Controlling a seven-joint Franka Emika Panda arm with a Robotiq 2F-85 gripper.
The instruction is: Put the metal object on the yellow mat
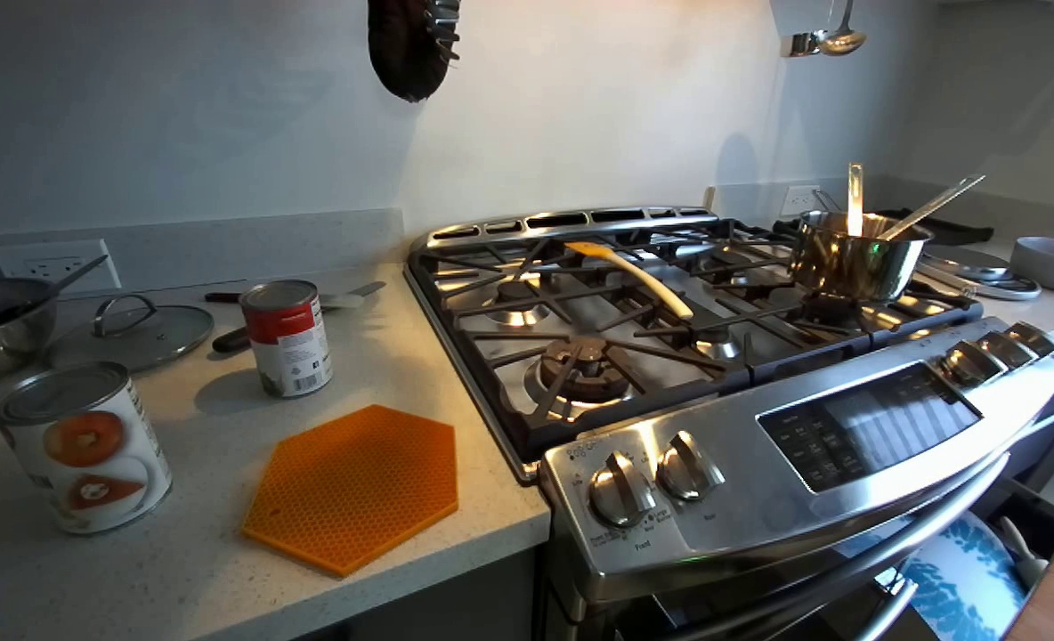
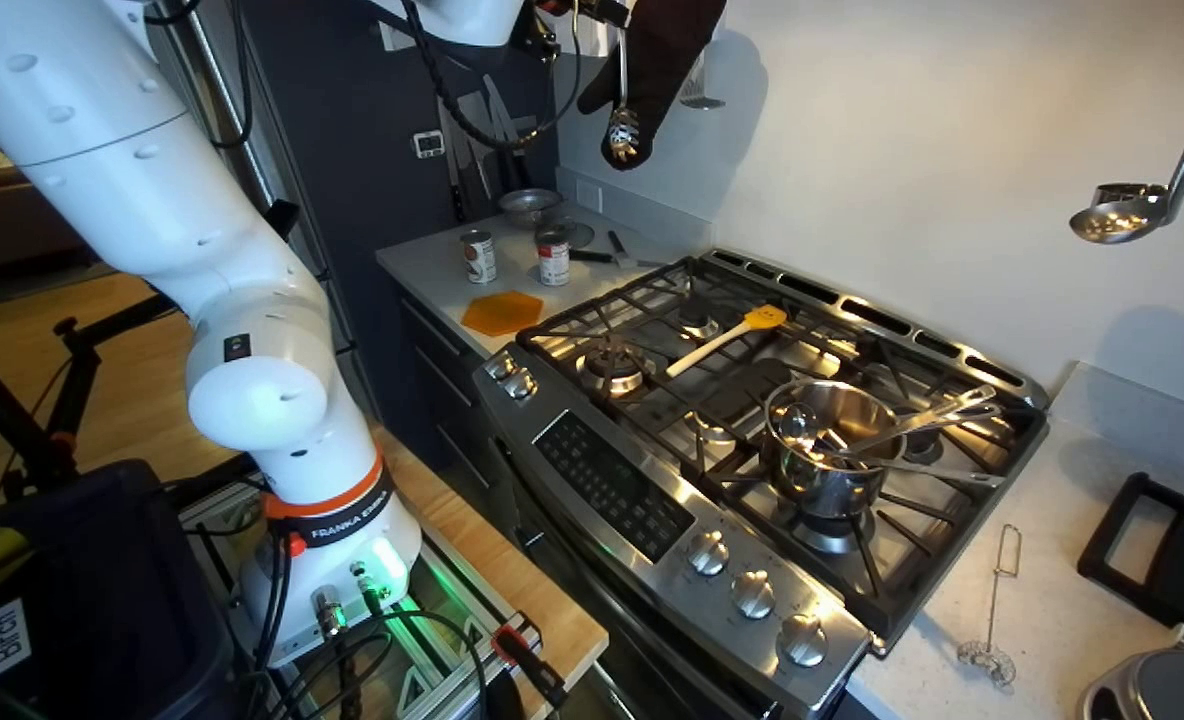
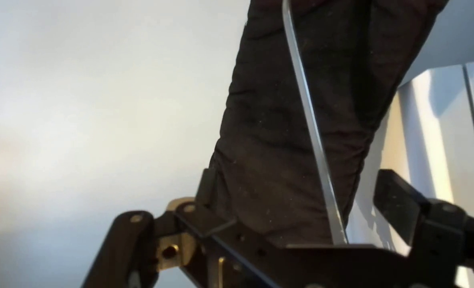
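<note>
The metal object (image 2: 623, 130), a silver utensil with a long thin handle and a toothed head, hangs head-down in front of a dark oven mitt. Part of its head shows at the top of an exterior view (image 1: 443, 27). In the wrist view its handle (image 3: 311, 116) runs down between the fingers of my gripper (image 3: 302, 196). The gripper is open, with a gap on each side of the handle. The utensil's head is hidden behind the gripper there. The yellow mat (image 1: 358, 490), an orange hexagon, lies flat on the counter with nothing on it; it also shows in an exterior view (image 2: 502, 313).
The dark mitt (image 3: 285, 160) hangs right behind the utensil. Two tin cans (image 1: 291, 352) (image 1: 91, 463) stand near the mat, with a glass lid (image 1: 149, 338) behind. The stove (image 1: 652, 525) adjoins the counter and bears a spatula (image 1: 643, 280) and a pot (image 1: 856, 258).
</note>
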